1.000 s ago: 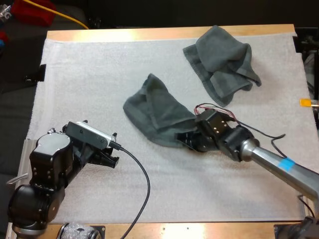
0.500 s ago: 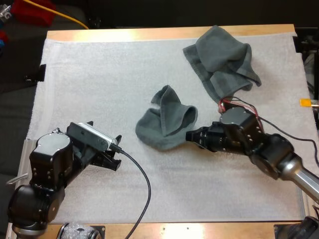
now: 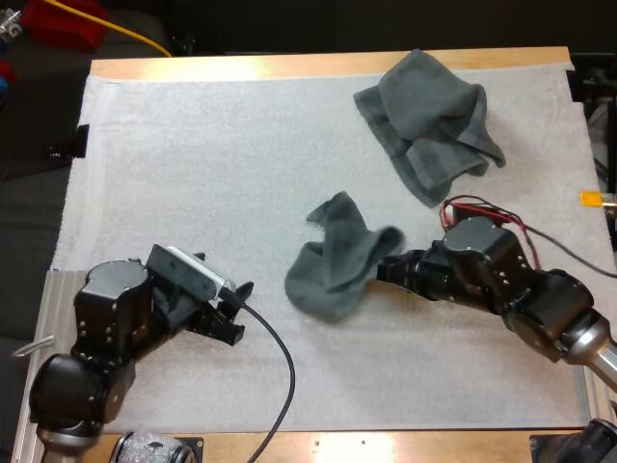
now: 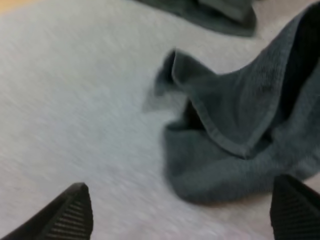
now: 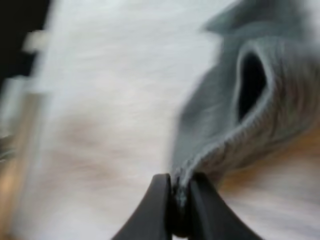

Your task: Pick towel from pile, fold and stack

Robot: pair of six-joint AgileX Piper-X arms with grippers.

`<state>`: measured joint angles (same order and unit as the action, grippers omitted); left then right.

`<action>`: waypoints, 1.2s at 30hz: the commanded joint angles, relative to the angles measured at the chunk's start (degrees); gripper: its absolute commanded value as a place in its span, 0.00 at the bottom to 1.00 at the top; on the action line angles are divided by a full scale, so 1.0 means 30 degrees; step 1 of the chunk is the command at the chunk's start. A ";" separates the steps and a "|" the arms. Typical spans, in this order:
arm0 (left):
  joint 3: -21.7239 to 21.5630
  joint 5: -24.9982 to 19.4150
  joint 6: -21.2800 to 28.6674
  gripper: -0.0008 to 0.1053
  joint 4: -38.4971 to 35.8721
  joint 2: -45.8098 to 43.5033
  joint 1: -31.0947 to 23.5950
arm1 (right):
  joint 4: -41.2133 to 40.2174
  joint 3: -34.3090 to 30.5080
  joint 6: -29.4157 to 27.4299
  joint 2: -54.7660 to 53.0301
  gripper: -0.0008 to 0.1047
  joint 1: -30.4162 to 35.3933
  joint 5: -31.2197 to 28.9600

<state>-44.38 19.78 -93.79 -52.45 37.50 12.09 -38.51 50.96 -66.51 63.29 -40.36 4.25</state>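
The right end effector (image 3: pixel 388 271) pinches a hemmed edge of the crumpled dark grey-green cloth towel (image 3: pixel 337 270), which bunches up from the white fibrous mat (image 3: pixel 193 174) near the middle of the wooden counter (image 3: pixel 289 66), well apart from the second rumpled grey-green towel (image 3: pixel 429 116) at the far right. The left end effector (image 3: pixel 234 311) hovers high to the left of the held towel, its black fingers (image 4: pixel 70 215) spread wide and clear of it. To spread it well, I judge the left should close on a free corner along the same hem, so both can draw the cloth taut and flat before any fold
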 commanded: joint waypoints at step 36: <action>0.2627 0.6955 -0.5801 0.66 0.6482 0.7217 0.0040 | -0.3475 -0.1501 -0.2291 0.1356 0.01 0.0054 -0.7782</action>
<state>-36.37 39.44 -110.86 -34.08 59.33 12.09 -49.06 46.33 -72.84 67.46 -40.36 -19.20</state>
